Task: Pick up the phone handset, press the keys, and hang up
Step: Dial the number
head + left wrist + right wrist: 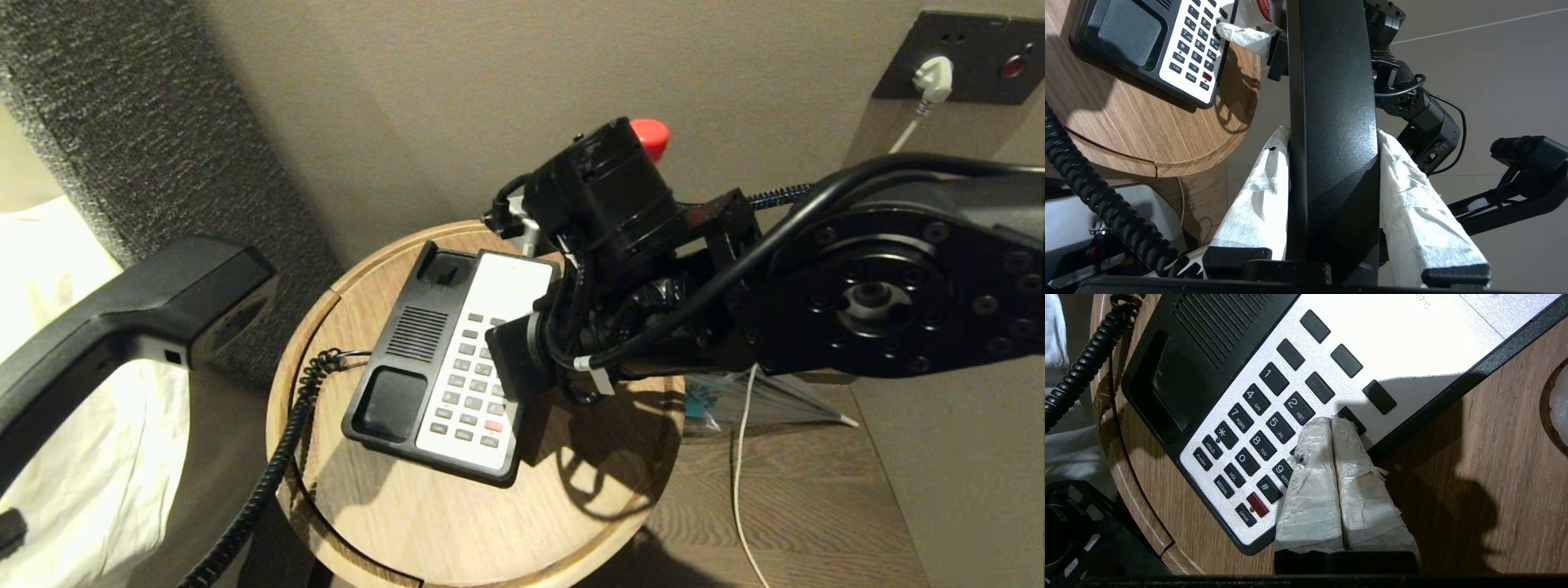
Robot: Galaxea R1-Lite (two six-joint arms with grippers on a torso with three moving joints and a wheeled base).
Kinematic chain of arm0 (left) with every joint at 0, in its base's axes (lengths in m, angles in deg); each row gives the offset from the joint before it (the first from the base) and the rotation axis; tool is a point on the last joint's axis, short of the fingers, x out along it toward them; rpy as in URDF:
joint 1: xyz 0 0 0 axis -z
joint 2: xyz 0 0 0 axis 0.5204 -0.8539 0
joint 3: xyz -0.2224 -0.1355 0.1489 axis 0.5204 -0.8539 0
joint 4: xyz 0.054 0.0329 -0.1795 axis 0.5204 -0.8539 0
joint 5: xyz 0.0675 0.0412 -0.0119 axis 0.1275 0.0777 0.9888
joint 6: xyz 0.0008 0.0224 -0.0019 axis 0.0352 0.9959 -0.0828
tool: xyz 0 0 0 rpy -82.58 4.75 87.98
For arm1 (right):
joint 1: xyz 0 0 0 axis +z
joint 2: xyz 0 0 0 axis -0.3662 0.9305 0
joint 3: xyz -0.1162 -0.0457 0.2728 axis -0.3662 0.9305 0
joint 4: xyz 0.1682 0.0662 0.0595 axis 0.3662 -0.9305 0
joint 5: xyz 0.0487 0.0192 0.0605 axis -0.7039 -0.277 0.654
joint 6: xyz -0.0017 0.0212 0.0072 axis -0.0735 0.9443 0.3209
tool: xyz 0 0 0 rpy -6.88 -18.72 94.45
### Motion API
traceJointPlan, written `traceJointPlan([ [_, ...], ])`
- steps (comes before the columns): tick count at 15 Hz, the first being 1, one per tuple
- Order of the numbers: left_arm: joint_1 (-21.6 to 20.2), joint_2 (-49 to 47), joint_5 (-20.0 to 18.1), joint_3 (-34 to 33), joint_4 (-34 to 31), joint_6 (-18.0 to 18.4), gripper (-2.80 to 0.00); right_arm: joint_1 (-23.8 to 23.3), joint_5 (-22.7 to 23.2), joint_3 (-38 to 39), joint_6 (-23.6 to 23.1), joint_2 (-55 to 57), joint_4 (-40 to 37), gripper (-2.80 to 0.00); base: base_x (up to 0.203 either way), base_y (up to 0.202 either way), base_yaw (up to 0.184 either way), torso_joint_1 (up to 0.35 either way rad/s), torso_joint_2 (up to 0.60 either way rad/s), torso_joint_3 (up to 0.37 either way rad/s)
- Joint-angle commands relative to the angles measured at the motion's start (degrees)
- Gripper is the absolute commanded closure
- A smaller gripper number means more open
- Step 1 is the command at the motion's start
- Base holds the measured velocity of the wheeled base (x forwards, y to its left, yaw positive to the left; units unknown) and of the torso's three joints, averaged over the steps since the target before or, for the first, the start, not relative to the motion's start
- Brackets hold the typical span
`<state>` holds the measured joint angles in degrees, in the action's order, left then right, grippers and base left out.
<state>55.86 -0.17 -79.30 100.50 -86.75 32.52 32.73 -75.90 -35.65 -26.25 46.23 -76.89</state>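
Looming at nine o'clock in the head view, the phone handset [122, 327] is held clear of its cradle so the keys [475, 384] lie exposed on the round counter [571, 506]. Left wrist view: the left gripper [1331, 134] clamps that long black bar. Right wrist view: the right gripper [1331, 424], fingers pressed together, pokes the black keys [1257, 428] at centre.

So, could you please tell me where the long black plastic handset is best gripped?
Grip the long black plastic handset on its straight middle bar, closing across the two narrow flat sides, as the left claw does now: the bulging ends are too wide, and the black coiled cord hangs from one end.
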Motion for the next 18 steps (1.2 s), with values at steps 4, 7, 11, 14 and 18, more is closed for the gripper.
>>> traceJointPlan([
  [4,0.02,0.22,-0.14,-0.44,-0.02,-0.35,0.00,0.02,-0.25,0.99,-0.53,-0.01,-0.44,0.00,0.000,0.000,0.000,0.000,0.00,0.000],
  [7,0.02,0.31,-0.14,-0.36,-0.02,-0.35,0.00,0.02,-0.43,1.35,-1.06,-0.01,-0.69,0.00,0.000,0.000,0.000,0.000,0.00,0.000],
  [11,0.02,0.23,-0.22,-0.36,-0.02,-0.35,0.00,0.02,-0.52,1.26,-1.15,0.08,-0.52,0.00,0.000,0.000,0.000,0.000,0.00,0.000],
  [14,0.02,0.31,-0.22,-0.22,-0.02,-0.35,0.00,0.12,-0.48,-1.84,-0.38,-0.19,-0.50,0.00,0.000,0.000,0.000,0.000,0.00,0.000],
  [18,0.02,0.75,-0.40,-0.36,-0.11,-0.35,0.00,1.05,0.11,-3.68,1.31,-2.20,-1.39,0.00,0.000,0.000,0.000,0.000,0.00,0.000],
])
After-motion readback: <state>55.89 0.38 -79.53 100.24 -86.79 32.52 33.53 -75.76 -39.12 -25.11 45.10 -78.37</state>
